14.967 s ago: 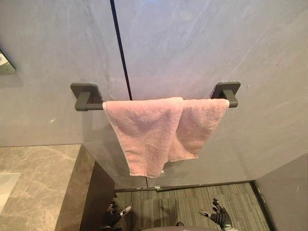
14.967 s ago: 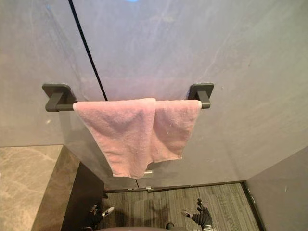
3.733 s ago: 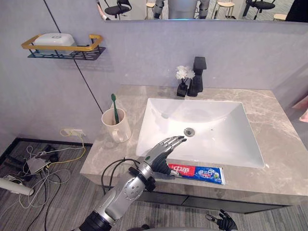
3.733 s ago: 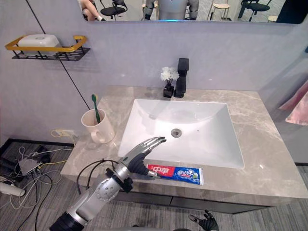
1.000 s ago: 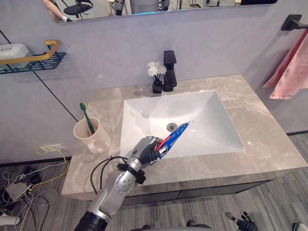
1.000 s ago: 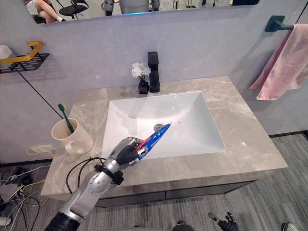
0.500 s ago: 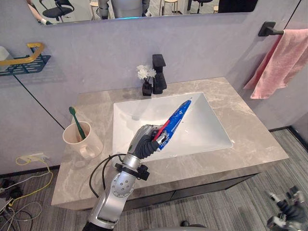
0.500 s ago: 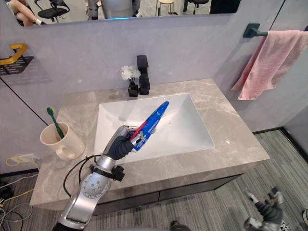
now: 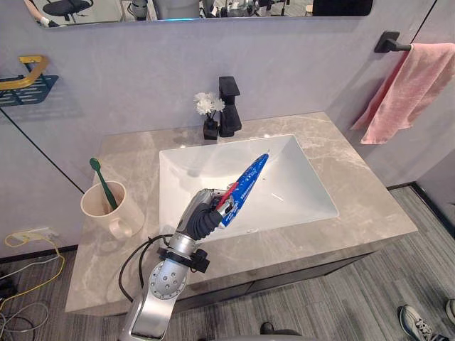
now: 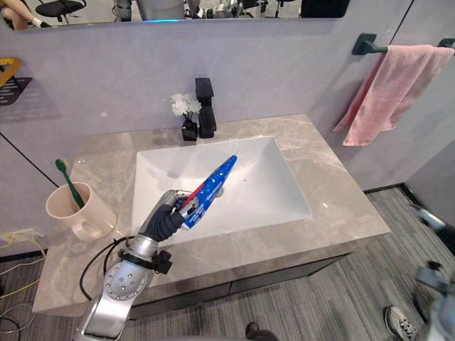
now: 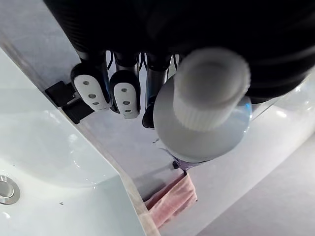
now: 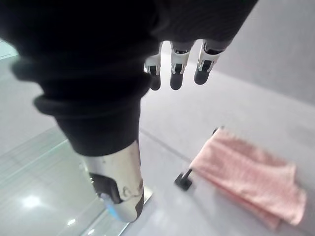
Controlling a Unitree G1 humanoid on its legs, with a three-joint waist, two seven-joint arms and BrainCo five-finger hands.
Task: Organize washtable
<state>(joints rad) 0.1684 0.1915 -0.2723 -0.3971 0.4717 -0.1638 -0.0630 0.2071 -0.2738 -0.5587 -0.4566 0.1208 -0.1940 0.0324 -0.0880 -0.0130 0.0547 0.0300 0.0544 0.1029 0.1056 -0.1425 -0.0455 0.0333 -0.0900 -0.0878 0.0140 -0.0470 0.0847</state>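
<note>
Marble washtable, left hand fingers clamped on blue toothpaste tube, print illegible, right hand fingers apart

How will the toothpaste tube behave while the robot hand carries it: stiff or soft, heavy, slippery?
Probably fairly stiff: the toothpaste tube sticks out straight past the left robot hand, above the sink, without drooping. Likely light, since a grip near its cap end alone holds it up. Its glossy skin might slip.
</note>
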